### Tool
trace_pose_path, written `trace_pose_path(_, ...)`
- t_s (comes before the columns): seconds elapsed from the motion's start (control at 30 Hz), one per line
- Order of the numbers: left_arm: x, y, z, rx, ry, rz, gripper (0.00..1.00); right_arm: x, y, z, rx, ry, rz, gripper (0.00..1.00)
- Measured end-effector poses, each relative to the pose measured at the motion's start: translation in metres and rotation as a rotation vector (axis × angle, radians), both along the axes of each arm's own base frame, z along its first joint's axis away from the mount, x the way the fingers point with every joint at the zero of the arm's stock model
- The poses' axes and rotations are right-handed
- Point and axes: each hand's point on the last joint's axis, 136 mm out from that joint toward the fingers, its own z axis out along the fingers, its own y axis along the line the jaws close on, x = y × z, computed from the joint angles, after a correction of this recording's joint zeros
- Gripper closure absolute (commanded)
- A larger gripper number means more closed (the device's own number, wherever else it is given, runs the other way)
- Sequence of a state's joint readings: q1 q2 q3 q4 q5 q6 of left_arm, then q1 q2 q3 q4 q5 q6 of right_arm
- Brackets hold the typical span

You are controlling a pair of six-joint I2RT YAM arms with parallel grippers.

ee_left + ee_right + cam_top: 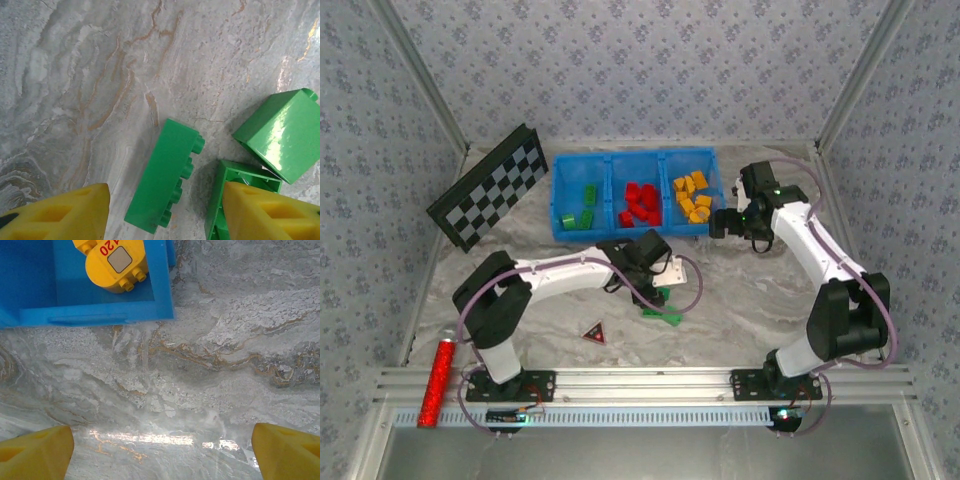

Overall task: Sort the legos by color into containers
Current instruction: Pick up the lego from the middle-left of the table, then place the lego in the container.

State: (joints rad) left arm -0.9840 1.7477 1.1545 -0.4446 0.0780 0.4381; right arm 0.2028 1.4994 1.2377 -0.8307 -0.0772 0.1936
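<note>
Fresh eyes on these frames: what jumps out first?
The bright blue bin at the far middle, its compartments holding green bricks on the left, red bricks in the middle and orange-yellow bricks on the right. Next, three loose green bricks on the marble table near its centre, with the left tool open above them. A checkerboard stands tilted at the far left.

Legos [162,180] glossy green plastic; table [75,75] polished marble-look; containers [95,315] smooth blue plastic.
</note>
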Motion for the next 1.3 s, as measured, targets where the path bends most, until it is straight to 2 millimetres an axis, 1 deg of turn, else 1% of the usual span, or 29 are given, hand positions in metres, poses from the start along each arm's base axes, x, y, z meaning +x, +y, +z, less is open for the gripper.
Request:
trace_pose_path(0.2, -0.001, 0.001, -0.015, 0.031, 0.021, 0.000, 0.41, 0.000, -0.001, -0.001, 0.000, 0.002, -0.003, 0.07)
trace_pose_path(0.27, 0.000, 0.000, -0.018, 0.037, 0.026, 0.000, 0.44, 0.000, -0.002, -0.001, 0.000, 0.003, -0.004, 0.07)
trace_pose_path(0.33, 0.001, -0.001, -0.018, 0.036, 0.025, 0.001, 0.52, 0.001, -0.002, -0.001, -0.001, 0.002, -0.006, 0.07)
trace_pose_path(0.4, 0.001, -0.001, -0.020, 0.041, 0.028, 0.001, 0.65, 0.001, -0.003, -0.001, -0.001, 0.003, -0.007, 0.07)
trace_pose_path(0.57, 0.002, -0.003, -0.024, 0.049, 0.034, -0.005, 0.76, 0.001, -0.003, -0.003, -0.003, 0.010, -0.005, 0.07)
trace_pose_path(0.7, 0.003, -0.005, -0.023, 0.045, 0.033, -0.002, 0.83, 0.001, -0.003, -0.005, -0.005, 0.014, -0.003, 0.07)
trace_pose_path(0.8, 0.007, -0.002, -0.022, 0.047, 0.037, 0.021, 0.84, 0.001, -0.003, -0.006, -0.007, 0.018, -0.001, 0.08)
trace_pose_path(0.87, 0.015, 0.006, -0.019, 0.048, 0.047, 0.061, 0.84, 0.001, -0.003, -0.007, -0.007, 0.021, -0.001, 0.08)
trace_pose_path(0.93, 0.030, 0.018, -0.010, 0.040, 0.055, 0.124, 0.84, 0.001, -0.003, -0.008, -0.007, 0.021, -0.001, 0.08)
trace_pose_path(0.97, 0.043, 0.027, -0.001, 0.025, 0.051, 0.170, 0.84, 0.002, -0.003, -0.008, -0.007, 0.021, -0.001, 0.08)
trace_pose_path(1.03, 0.068, 0.043, 0.021, -0.017, 0.031, 0.257, 0.84, 0.002, -0.003, -0.007, -0.006, 0.017, -0.001, 0.08)
trace_pose_path(1.1, 0.098, 0.062, 0.054, -0.087, -0.013, 0.356, 0.84, 0.004, -0.002, -0.007, -0.005, 0.012, -0.001, 0.08)
trace_pose_path(1.2, 0.136, 0.092, 0.097, -0.179, -0.073, 0.491, 0.83, 0.004, -0.002, -0.007, -0.004, 0.010, -0.001, 0.08)
trace_pose_path(1.3, 0.171, 0.128, 0.123, -0.238, -0.116, 0.645, 0.83, 0.004, -0.002, -0.006, -0.004, 0.008, -0.001, 0.08)
